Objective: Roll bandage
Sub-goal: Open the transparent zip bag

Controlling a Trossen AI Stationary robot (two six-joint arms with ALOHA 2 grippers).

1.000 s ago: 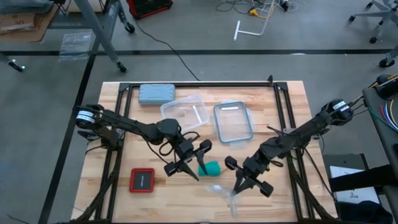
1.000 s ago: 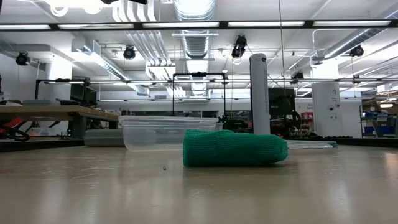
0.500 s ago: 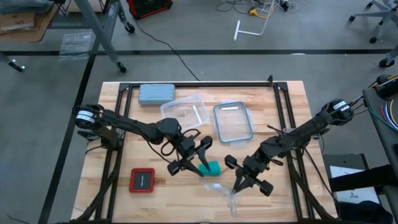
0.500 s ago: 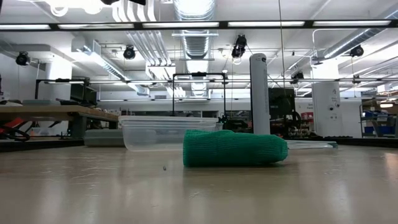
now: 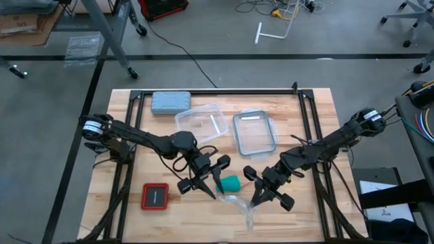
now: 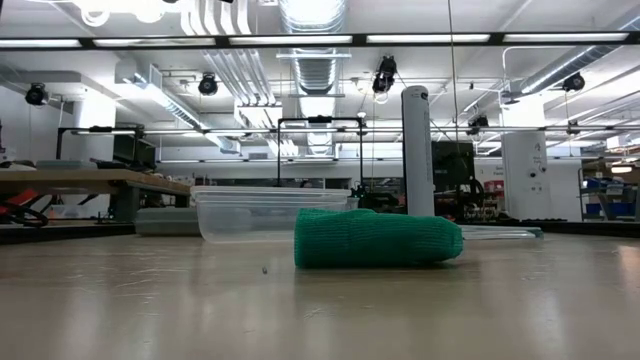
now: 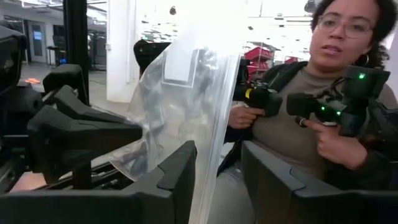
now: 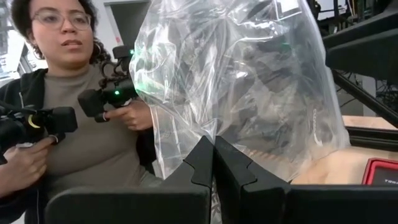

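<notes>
The teal-green bandage [image 5: 230,183] is a short roll lying on its side on the table [image 6: 378,238]; no gripper touches it. My left gripper [image 5: 209,190] is just left of the roll, open [image 7: 219,168]. The edge of a clear plastic bag [image 7: 180,106] runs between its fingers. My right gripper [image 5: 256,200], on the near right of the roll, is shut on this bag [image 8: 242,81]. The bag [image 5: 239,205] lies between the two grippers near the table's front. My left gripper has the bag's edge [image 7: 205,168] between its open fingers; whether a finger touches it I cannot tell. My right gripper pinches the plastic bag's film [image 8: 213,134] between its two shut fingers. The bag billows out beyond the fingertips, crumpled and slack.
A grey-blue case [image 5: 169,102] sits at the far left. A clear container [image 5: 201,122] and a clear lid [image 5: 254,132] sit behind the roll. A red-and-black flat item [image 5: 155,196] is at the near left. A person [image 8: 74,124] with hand controllers stands at the near side of the table.
My right gripper has moved slightly toward the table's left with the bag, bringing it closer to my left gripper. The bandage roll has stayed where it was.
</notes>
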